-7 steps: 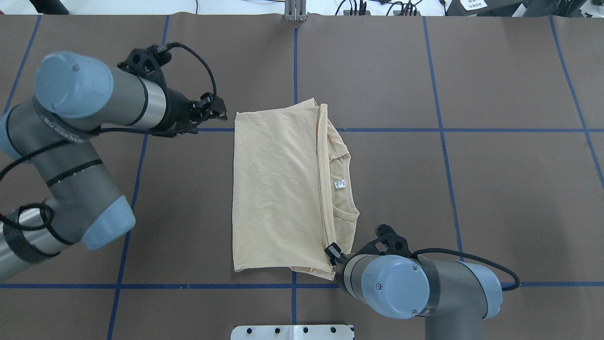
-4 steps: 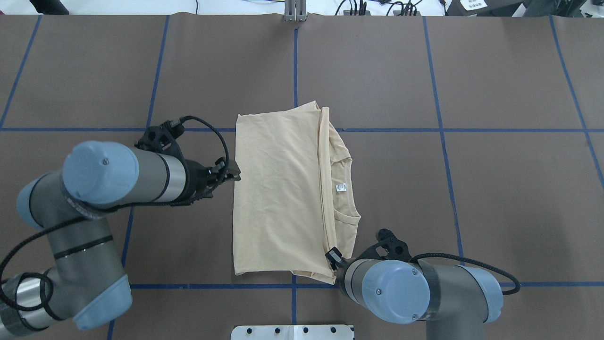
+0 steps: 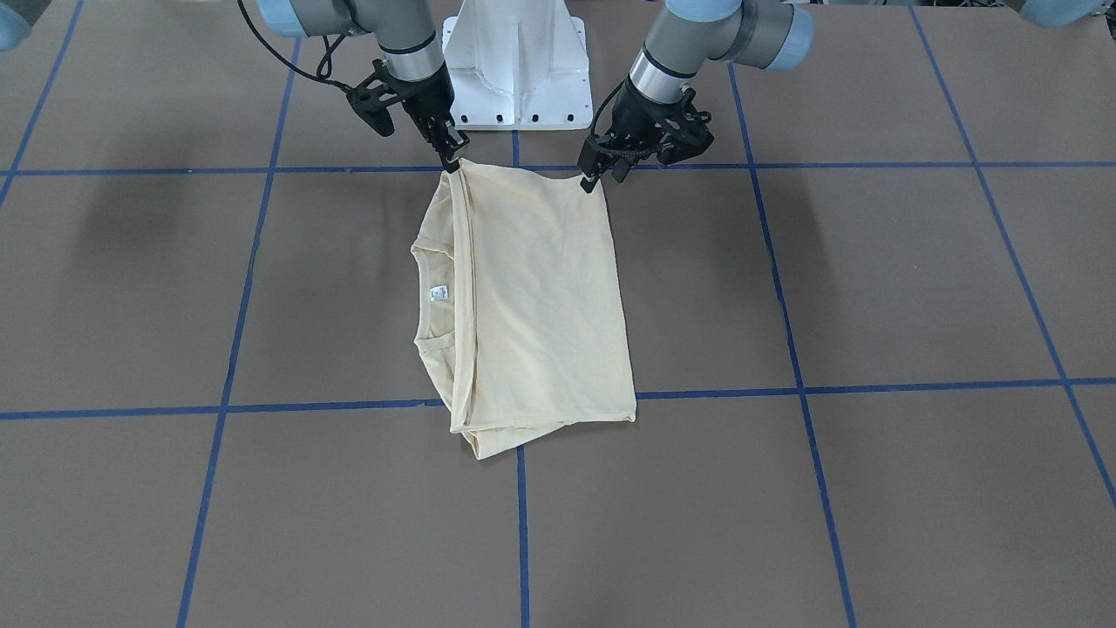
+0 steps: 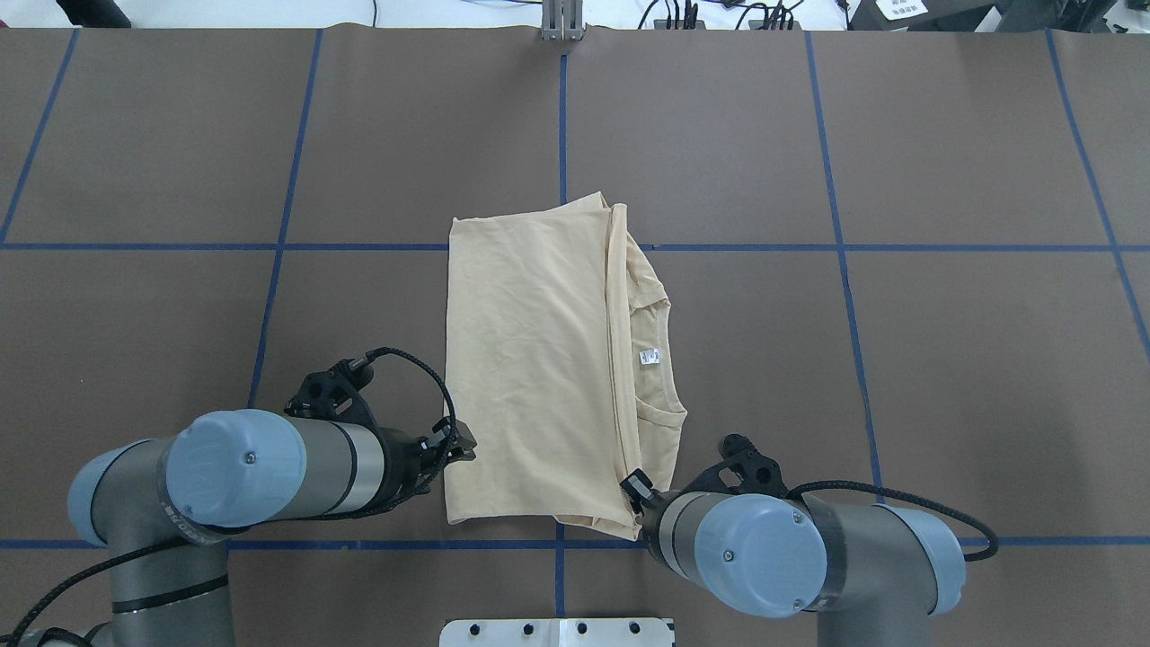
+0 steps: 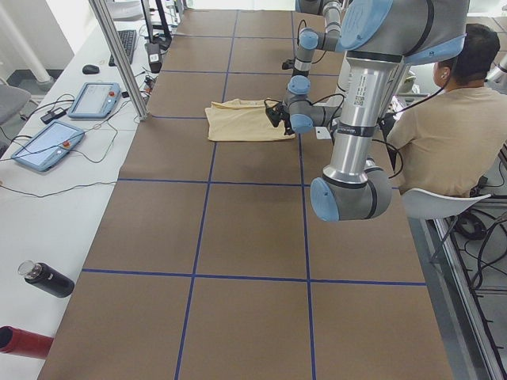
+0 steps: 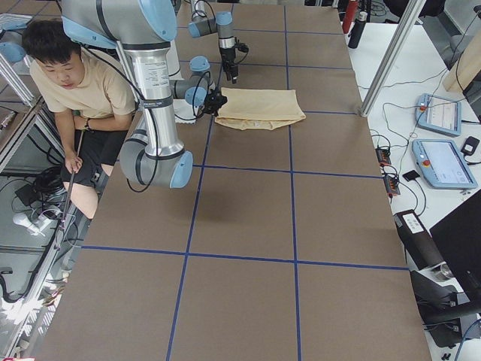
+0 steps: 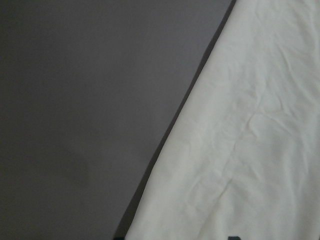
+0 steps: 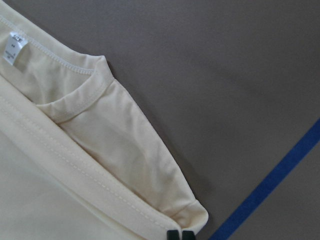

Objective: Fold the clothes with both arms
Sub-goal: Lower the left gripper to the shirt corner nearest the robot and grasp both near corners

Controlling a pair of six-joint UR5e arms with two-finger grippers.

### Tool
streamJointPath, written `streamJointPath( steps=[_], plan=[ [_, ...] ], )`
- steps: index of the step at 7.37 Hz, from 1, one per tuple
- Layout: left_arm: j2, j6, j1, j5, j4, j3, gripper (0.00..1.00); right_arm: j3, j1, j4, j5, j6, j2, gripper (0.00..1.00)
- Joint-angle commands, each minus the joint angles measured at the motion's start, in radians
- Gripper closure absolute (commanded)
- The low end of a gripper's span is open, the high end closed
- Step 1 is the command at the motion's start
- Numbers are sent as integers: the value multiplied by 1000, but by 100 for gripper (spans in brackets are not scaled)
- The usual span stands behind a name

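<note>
The clothes are one pale cream shirt [image 4: 539,359] lying folded into a tall rectangle at the table's middle. Its collar and white neck label [image 4: 649,357] show along the right side. In the front-facing view the shirt [image 3: 532,296] lies flat. My right gripper [image 4: 634,486] is at the near right corner. The right wrist view shows its tips [image 8: 180,235] together on the shirt's corner [image 8: 192,220]. My left gripper [image 4: 461,447] stands open beside the near left edge, fingers apart [image 3: 595,174]. The left wrist view shows only the shirt's edge [image 7: 250,125] on brown table.
Blue tape lines [image 4: 719,247] grid the brown table cover. The white pedestal base [image 3: 514,61] stands just behind the shirt's near edge. A seated person [image 5: 451,119] is behind the robot. Tablets [image 5: 95,99] and a bottle [image 5: 46,279] lie off the table's far side.
My left arm has swept from the shirt's far left corner back along its left edge to the near left corner. The right gripper and the shirt have stayed put.
</note>
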Motion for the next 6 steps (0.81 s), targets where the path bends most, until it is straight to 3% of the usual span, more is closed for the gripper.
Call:
streamJointPath(
  steps=[1, 5, 6],
  plan=[
    [4, -25, 64, 2, 0, 12, 36, 9, 1, 0, 1, 0, -8, 100],
    [2, -25, 79, 9, 0, 21, 52, 9, -1, 0, -1, 0, -8, 100],
    [2, -25, 79, 10, 0, 21, 52, 9, -1, 0, -1, 0, -9, 100]
  ],
)
